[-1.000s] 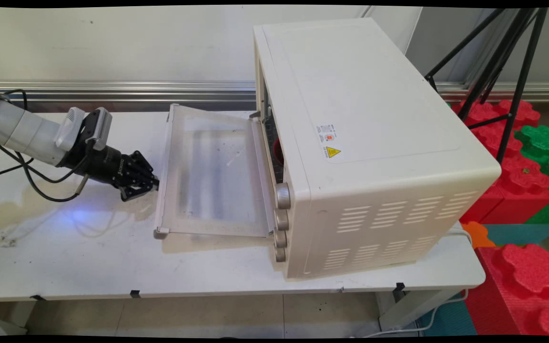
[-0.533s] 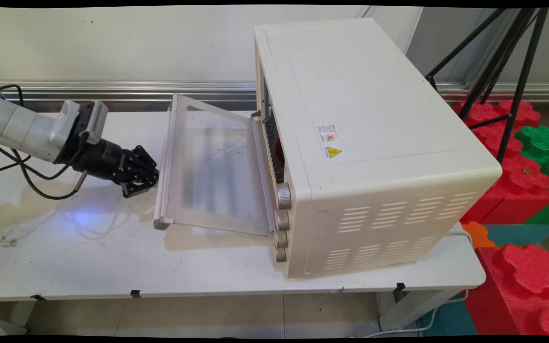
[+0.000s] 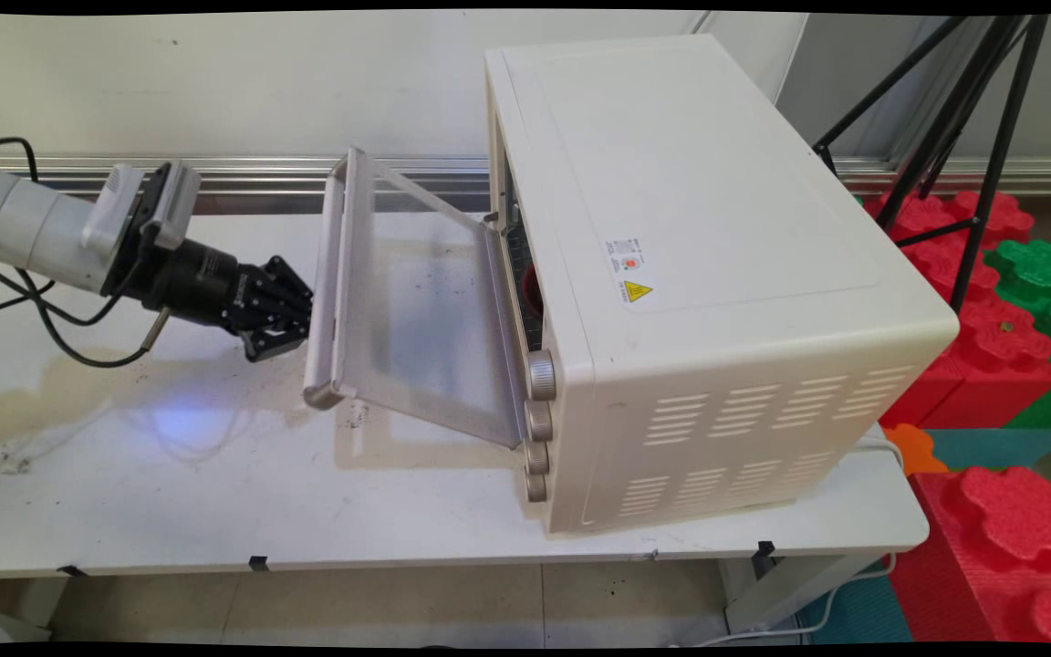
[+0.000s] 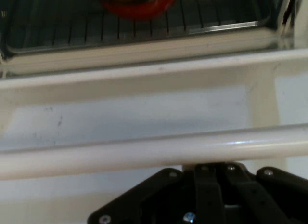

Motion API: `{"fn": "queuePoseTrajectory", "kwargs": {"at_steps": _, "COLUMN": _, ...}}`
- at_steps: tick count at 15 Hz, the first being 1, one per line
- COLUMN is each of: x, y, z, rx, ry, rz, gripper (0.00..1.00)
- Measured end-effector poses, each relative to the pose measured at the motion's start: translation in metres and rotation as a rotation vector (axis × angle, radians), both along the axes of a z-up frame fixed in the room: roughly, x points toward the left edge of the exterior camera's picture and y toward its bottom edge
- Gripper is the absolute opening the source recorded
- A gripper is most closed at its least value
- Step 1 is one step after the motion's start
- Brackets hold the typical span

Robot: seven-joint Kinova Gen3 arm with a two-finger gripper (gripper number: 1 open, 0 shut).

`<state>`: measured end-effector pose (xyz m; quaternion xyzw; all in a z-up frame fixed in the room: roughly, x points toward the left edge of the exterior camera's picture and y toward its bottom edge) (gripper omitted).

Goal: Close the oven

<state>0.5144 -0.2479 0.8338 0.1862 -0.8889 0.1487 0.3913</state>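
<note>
Watching the black two-finger gripper (image 3: 296, 330) from here, I see it pressed up against the cream bar handle (image 3: 329, 274) of the glass-paned oven door (image 3: 416, 310). In the hand view that handle (image 4: 144, 151) runs straight across, just above the gripper (image 4: 216, 170). The fingers look drawn together with nothing between them, so the tips are nudging the bar, not clasping it.

The door hangs off the front of the big cream toaster oven (image 3: 717, 274), which sits on the right part of the white table (image 3: 170, 493). The door is tilted about midway between lying flat and shut. Its long axis runs along the oven's front, from the near side of the table toward the wall. Its free edge, the one with the handle, points up and left at my arm, and the hinge edge sits low by the silver knobs (image 3: 541, 374).

My read is a stiff, rigid panel that swings only about that hinge. It looks light enough, but the glass wants no knocks and the smooth bar could slip off closed tips. The handle's middle is the place to bear on or take hold.

Inside, a red bowl (image 4: 137, 5) rests on the wire rack (image 4: 72, 26).
</note>
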Motion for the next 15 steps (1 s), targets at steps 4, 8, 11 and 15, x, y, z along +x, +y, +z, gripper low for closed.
{"fn": "queuePoseTrajectory", "kwargs": {"at_steps": 4, "x": -0.015, "y": -0.004, "z": 0.02, "rx": -0.031, "ry": 0.044, "rz": -0.004, "gripper": 0.0}}
{"fn": "queuePoseTrajectory", "kwargs": {"at_steps": 8, "x": -0.035, "y": -0.014, "z": 0.039, "rx": -0.066, "ry": 0.086, "rz": -0.002, "gripper": 0.0}}
{"fn": "queuePoseTrajectory", "kwargs": {"at_steps": 11, "x": -0.047, "y": -0.022, "z": 0.045, "rx": -0.079, "ry": 0.102, "rz": 0.0, "gripper": 0.0}}
{"fn": "queuePoseTrajectory", "kwargs": {"at_steps": 15, "x": -0.061, "y": -0.031, "z": 0.049, "rx": -0.09, "ry": 0.115, "rz": 0.005, "gripper": 0.0}}
